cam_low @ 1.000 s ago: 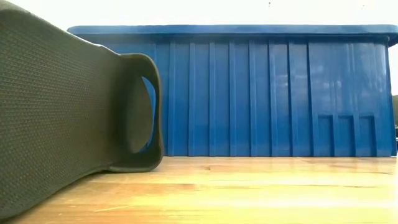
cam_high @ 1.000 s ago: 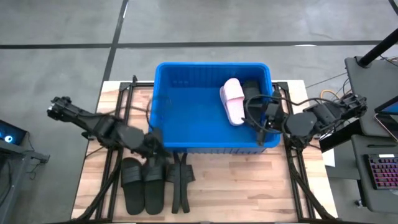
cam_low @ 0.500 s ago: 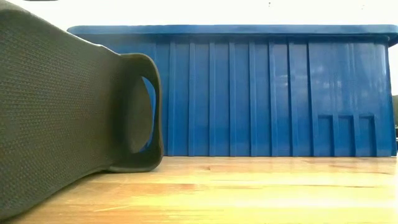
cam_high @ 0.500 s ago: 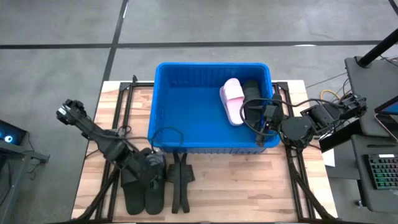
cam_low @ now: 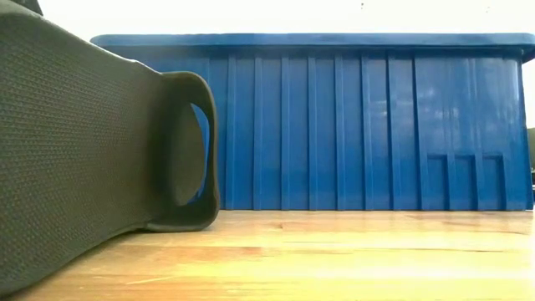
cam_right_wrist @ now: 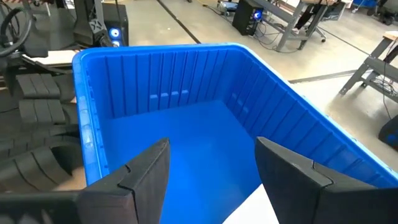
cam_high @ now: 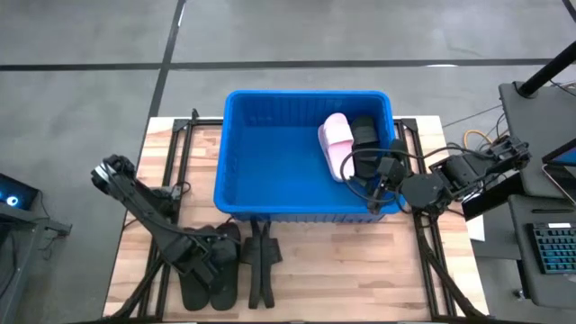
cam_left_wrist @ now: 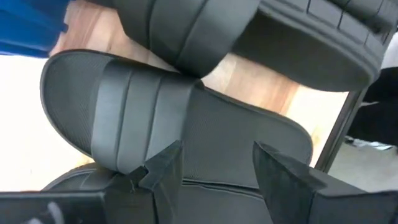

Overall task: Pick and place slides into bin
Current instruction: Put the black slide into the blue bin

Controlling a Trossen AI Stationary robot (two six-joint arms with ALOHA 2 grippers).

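The blue bin stands at the table's middle and far side. A pale pink slide and a black slide lie in its right part. Two black slides lie flat side by side near the table's near edge, left of centre. More black slides stand on edge beside them. My left gripper is open just over the flat pair; in the left wrist view its fingers stand over one slide's footbed behind the strap. My right gripper is open and empty over the bin's near right corner.
The low view shows a black slide's sole close at the left and the bin's ribbed near wall behind bare wood. Black frame bars run along both sides of the table. Bare table top lies near and right of centre.
My left gripper has swung from the bin's near left corner toward the table's near edge and down onto the pair of flat black slides. My right gripper has sunk a little over the bin's corner. No slide has moved.
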